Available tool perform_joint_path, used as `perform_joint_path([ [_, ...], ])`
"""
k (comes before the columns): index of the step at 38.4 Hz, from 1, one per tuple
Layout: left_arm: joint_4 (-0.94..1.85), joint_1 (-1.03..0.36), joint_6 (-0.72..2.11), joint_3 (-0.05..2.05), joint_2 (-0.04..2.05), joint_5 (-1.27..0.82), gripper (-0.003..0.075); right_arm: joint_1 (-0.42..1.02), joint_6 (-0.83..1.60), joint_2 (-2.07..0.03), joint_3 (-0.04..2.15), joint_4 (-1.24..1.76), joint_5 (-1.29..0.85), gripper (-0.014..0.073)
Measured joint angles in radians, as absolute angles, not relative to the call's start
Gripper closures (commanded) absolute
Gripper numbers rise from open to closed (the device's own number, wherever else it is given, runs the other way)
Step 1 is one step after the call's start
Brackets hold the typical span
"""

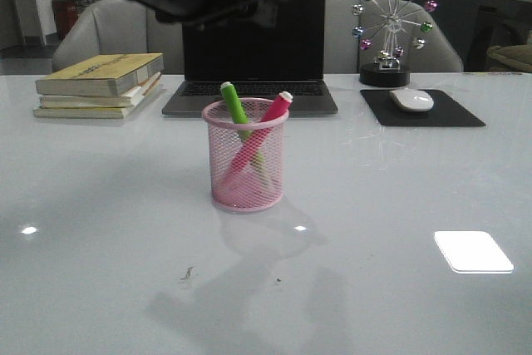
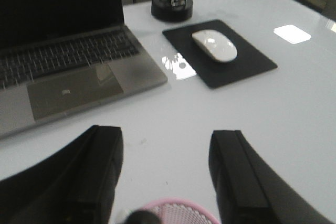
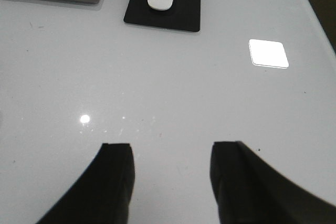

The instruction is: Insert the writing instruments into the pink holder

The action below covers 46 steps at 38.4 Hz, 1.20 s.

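1. White glossy surface [image 1: 100, 230] spanning the scene, with chairs and dim office furniture behind it.
2. Laptop [image 1: 253, 47], open, beyond the left jaws; a stack of books [image 1: 100, 85] lies to one side, and a mouse [image 1: 411, 100] on a black pad [image 1: 424, 110] to the other.
3. Left jaws [image 2: 165, 174], spread wide and empty, hanging above the holder, whose rim shows just beneath them in the left wrist view.
4. Right jaws [image 3: 170, 182], also wide apart and empty, over bare surface well apart from the holder.
5. Pink holder [image 1: 246, 155], upright, below the left jaws. Judged light and fairly stiff; its thin mesh could dent, so grip the rolled rim.
6. Green marker [image 1: 233, 104] and pink marker [image 1: 270, 118], both inside the holder, crossed and leaning on the rim, caps upward. Judged light, rigid and smooth-barrelled; hold at mid-barrel. Insertion appears complete.
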State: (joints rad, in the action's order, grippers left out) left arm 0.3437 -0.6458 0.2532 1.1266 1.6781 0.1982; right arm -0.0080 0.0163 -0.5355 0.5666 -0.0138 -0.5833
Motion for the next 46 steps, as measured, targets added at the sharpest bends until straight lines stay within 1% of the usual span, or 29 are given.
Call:
perform_joint_path([
  [5,0.293,-0.605,0.259,1.127,1.571,0.19,0.0307,-0.008,0.016,-0.536,0.567,-0.014,-0.583,0.0148],
  [12,0.268,-0.507,0.294,1.127,1.425,0.113,0.0307,-0.008,0.016,-0.536,0.567,-0.014,-0.583,0.0148],
  [25,0.258,-0.259,0.305,1.127,1.199,-0.174,0.0307,-0.008,0.016,-0.536,0.567,-0.014,-0.583,0.0148],
  [37,0.246,-0.069,0.305,1.127,1.065,-0.459,0.0307,-0.008,0.016,-0.536,0.567,-0.014,-0.583,0.0148],
  [41,0.24,-0.013,0.305,1.114,1.032,-0.52,0.0307,-0.008,0.016,-0.536,0.567,-0.014,-0.583,0.0148],
  [46,0.238,0.033,0.305,1.039,0.969,-0.546,0.0307,-0.008,0.016,-0.536,0.567,-0.014,-0.583,0.0148],
])
